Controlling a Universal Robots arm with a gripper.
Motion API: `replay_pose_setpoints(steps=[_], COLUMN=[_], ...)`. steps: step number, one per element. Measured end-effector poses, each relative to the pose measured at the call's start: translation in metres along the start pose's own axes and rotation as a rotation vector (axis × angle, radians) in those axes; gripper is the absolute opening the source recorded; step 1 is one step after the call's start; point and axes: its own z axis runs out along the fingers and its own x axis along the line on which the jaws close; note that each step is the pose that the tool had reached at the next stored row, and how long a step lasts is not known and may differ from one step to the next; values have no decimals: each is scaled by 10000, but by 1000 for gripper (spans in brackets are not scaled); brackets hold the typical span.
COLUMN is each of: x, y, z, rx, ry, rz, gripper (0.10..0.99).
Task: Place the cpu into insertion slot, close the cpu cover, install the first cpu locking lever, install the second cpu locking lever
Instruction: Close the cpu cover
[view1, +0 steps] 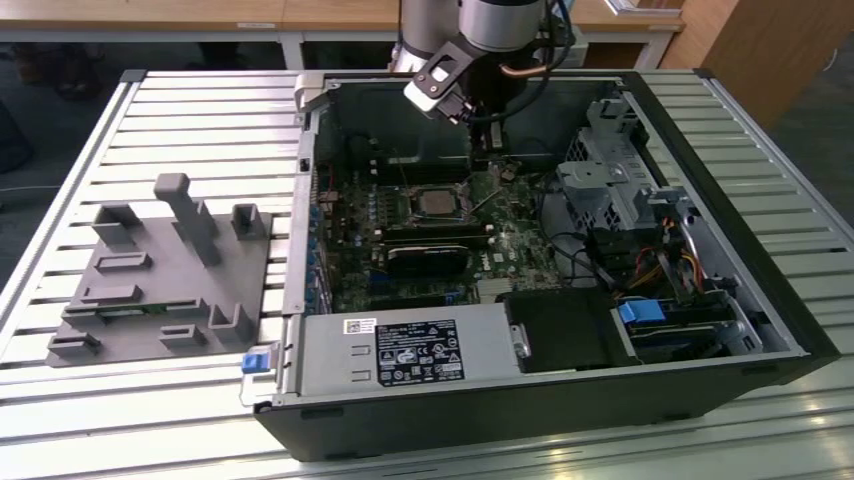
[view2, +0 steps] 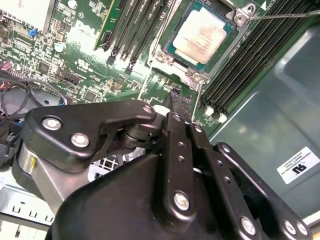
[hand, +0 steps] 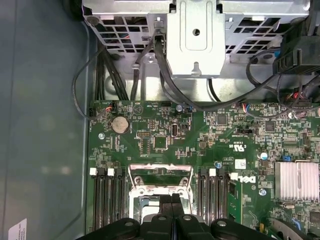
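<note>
The gripper (view2: 175, 98), pinched together on nothing, is hovering just beside the socket (view2: 164, 53), where the chip (view2: 200, 32) is already sitting; the cover (hand: 160, 169), apparently not yet lowered, is calling for a careful downward press.

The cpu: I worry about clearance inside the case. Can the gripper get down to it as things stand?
Probably yes. The small square silver-topped cpu lies in its silver-rimmed insertion slot with nothing over its top, and the black gripper hangs just beside it above the green board.
</note>
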Motion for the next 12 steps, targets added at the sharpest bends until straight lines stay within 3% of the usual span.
replay_pose_setpoints(steps=[12], x=[-16], y=[4], z=[-1], rx=[1], ry=[22], rz=[1], gripper=[106])
